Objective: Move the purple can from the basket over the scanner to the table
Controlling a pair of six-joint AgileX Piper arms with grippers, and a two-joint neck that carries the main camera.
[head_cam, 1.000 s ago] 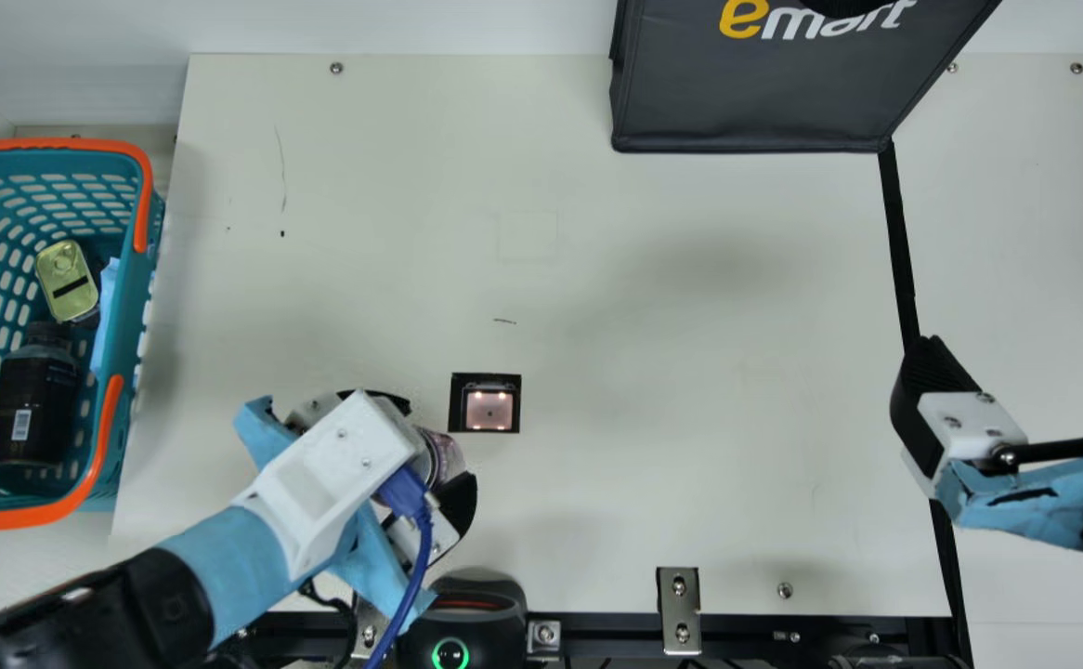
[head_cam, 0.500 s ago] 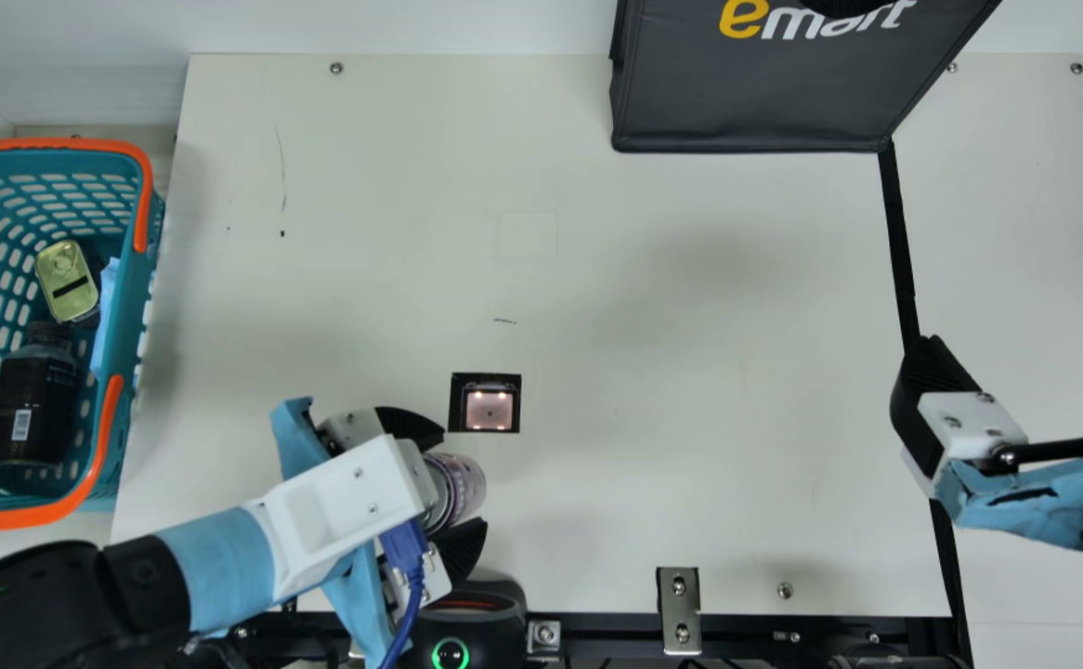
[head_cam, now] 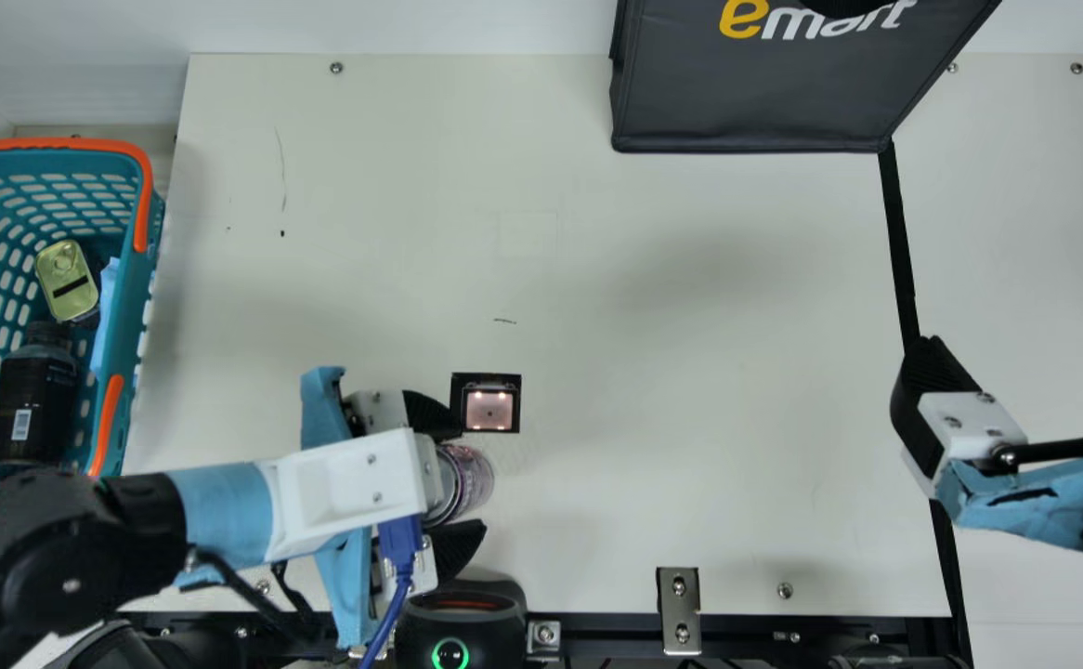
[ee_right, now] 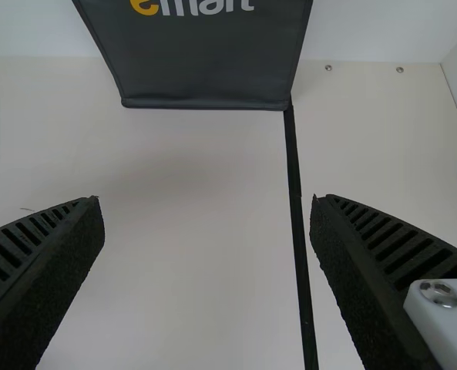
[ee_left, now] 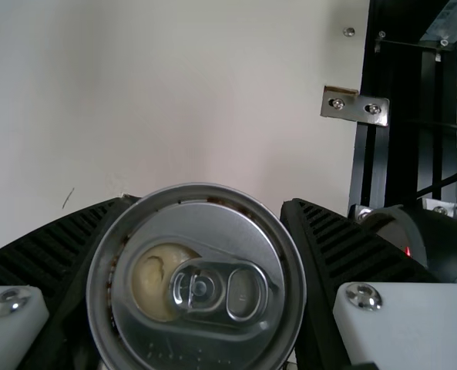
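Observation:
My left gripper (head_cam: 456, 485) is low at the middle-left in the main view, its fingers closed around the purple can (head_cam: 476, 478). The can's silver lid faces up toward the wrist, with its side showing past it. In the left wrist view the gripper (ee_left: 206, 204) has a finger on each side of the can (ee_left: 155, 341). The can is just in front of the square scanner window (head_cam: 489, 410), not covering it. My right gripper (head_cam: 1029, 351) stands open at the right; in the right wrist view nothing is between the gripper's fingers (ee_right: 207, 204).
The teal basket (head_cam: 123, 279) at the left holds a dark bottle (head_cam: 35, 400) and a yellowish tin (head_cam: 68, 279). A dark grey bag (head_cam: 755, 102) stands at the back. A black device with a green ring (head_cam: 461, 623) sits at the front edge, close to a left finger.
My left arm has swung round, its gripper turning and shifting slightly right with the can between its fingers. More of the can's side shows now. The right arm has kept still.

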